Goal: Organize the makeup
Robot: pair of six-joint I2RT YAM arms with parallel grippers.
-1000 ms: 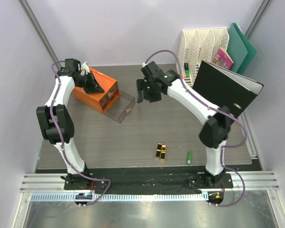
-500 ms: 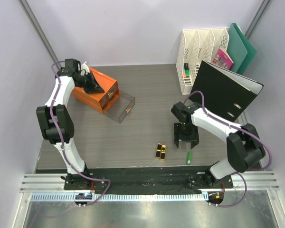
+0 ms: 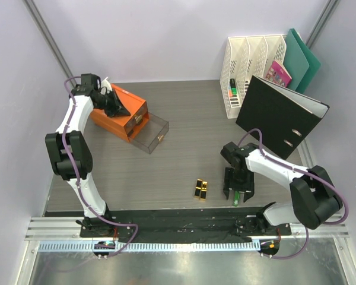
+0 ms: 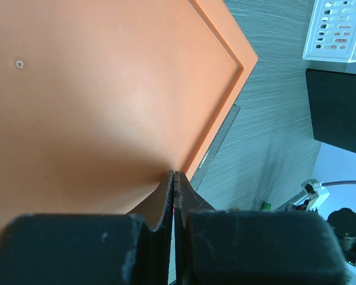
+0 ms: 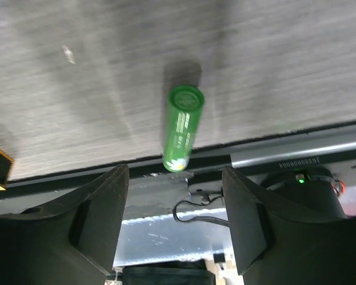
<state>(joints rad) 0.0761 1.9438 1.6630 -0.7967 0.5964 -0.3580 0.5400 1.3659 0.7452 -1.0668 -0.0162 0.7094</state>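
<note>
A small green tube lies near the table's front edge. In the right wrist view the green tube lies just ahead of my fingers, its near end over the black edge strip. My right gripper is open and empty, low over the tube; in its own view the right gripper has its jaws wide apart on either side of the tube's line. Black-gold lipsticks lie to the tube's left. My left gripper is shut and rests on top of the orange box; in the left wrist view its closed tips touch the box's lid.
The box's clear drawer stands pulled open. A white file rack, a pink booklet, a green folder and a leaning black binder fill the back right. A black strip and metal rail run along the front.
My right arm has swung from beside the open drawer to the front of the table and come down over the green tube. The left arm has not moved.
</note>
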